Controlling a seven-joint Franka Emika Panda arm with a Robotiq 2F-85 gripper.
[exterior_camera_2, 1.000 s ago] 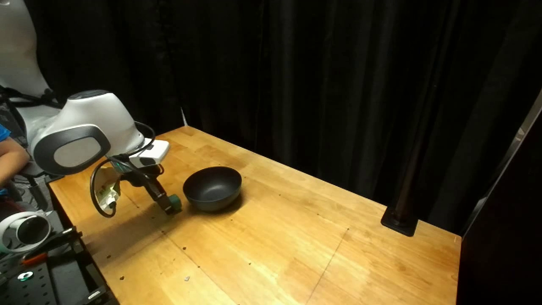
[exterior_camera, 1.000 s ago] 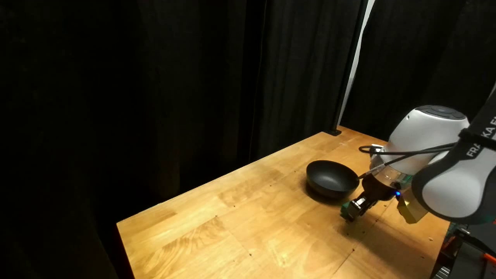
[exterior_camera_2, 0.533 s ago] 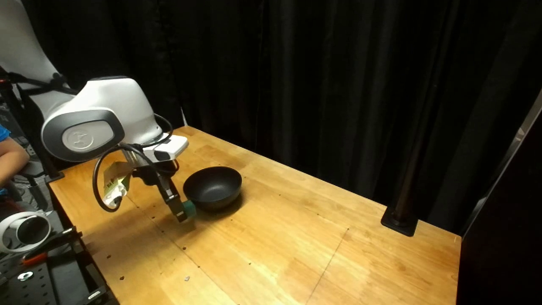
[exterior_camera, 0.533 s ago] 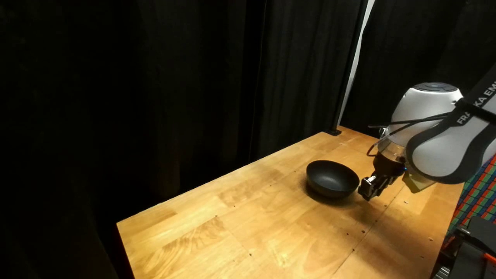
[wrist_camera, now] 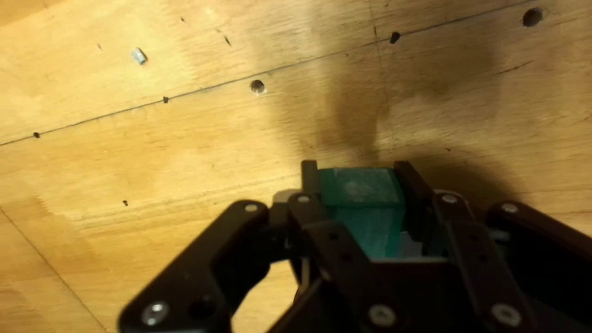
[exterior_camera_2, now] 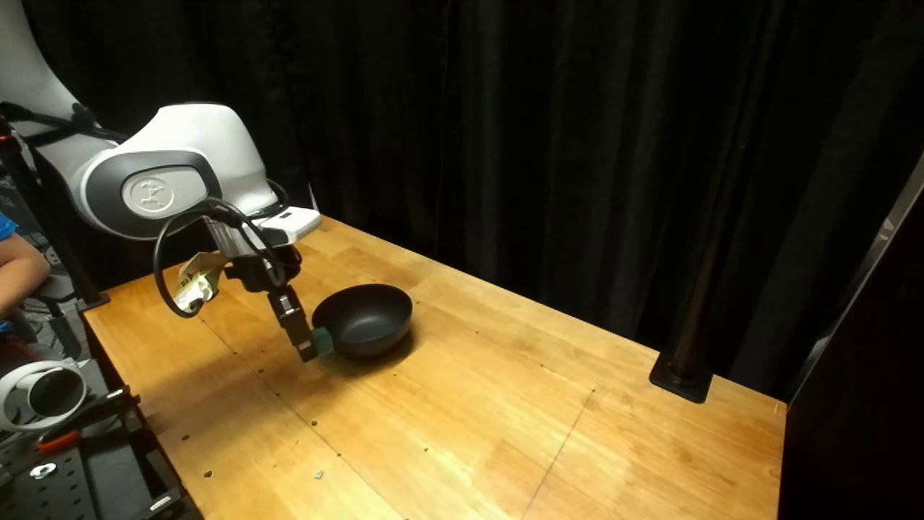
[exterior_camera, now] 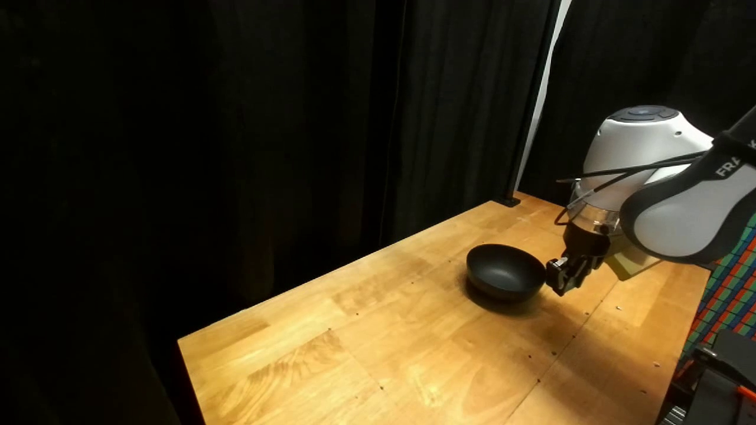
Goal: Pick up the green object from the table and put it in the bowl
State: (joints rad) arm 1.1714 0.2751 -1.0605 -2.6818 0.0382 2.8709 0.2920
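The green object [wrist_camera: 363, 187] is a small block between the two fingers of my gripper [wrist_camera: 357, 172] in the wrist view. My gripper is shut on it and holds it above the table [wrist_camera: 138, 162]. In an exterior view the green object [exterior_camera_2: 323, 341] sticks out from the gripper [exterior_camera_2: 312, 350] and overlaps the near left side of the black bowl [exterior_camera_2: 364, 321]. In an exterior view the gripper [exterior_camera: 558, 282] is just right of the bowl [exterior_camera: 505, 274], around rim height, and hides the green object. I cannot tell whether block and bowl touch. The bowl's visible inside is bare.
A tiny grey piece [exterior_camera_2: 318, 474] lies on the table and shows in the wrist view [wrist_camera: 138, 56]. A dark pole base [exterior_camera_2: 681, 379] stands at the table's edge. Dark equipment [exterior_camera_2: 79, 462] and a person's arm [exterior_camera_2: 22, 271] are beside the table. A cable loops from my wrist.
My gripper has risen and moved towards the bowl's side, with the green object still in its fingers. The bowl shows no clear movement.
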